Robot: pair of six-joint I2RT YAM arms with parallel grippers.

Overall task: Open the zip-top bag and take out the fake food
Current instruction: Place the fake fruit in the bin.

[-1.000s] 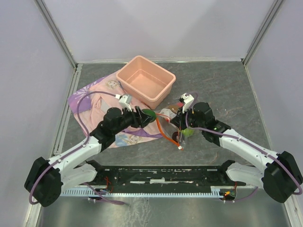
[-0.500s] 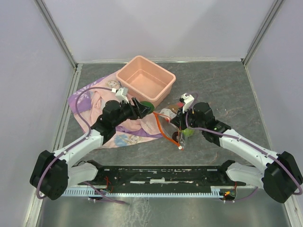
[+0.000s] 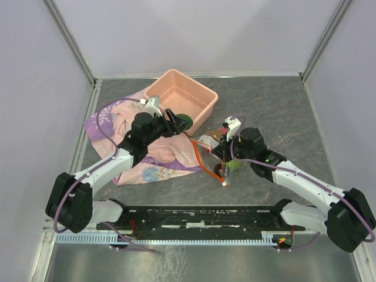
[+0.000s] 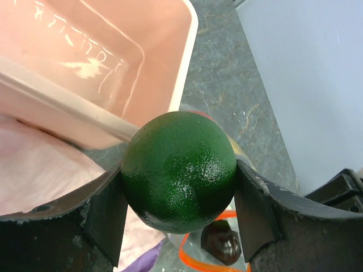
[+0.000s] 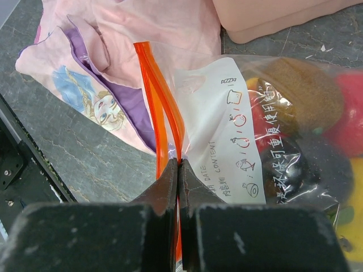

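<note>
My left gripper (image 3: 178,122) is shut on a glossy dark green fake fruit (image 4: 179,170) and holds it at the near rim of the salmon-pink tub (image 3: 202,106), above the table. The zip-top bag (image 5: 227,136) lies by my right gripper (image 3: 224,154), its orange-red zip strip (image 5: 161,102) parted into an open loop. My right gripper (image 5: 178,170) is shut on the bag's edge at the strip. Several pieces of fake food (image 5: 317,130), red, yellow and dark brown, show inside the bag. A dark brown piece (image 4: 222,245) shows below the green fruit.
The tub (image 4: 85,62) is empty inside. A pink-and-purple printed cloth (image 3: 126,132) lies under my left arm, left of the bag. Metal frame posts and grey walls bound the grey table (image 3: 276,111).
My left gripper has carried the green fruit away from the bag, up and back to the tub's near rim. My right gripper has stayed shut on the bag.
</note>
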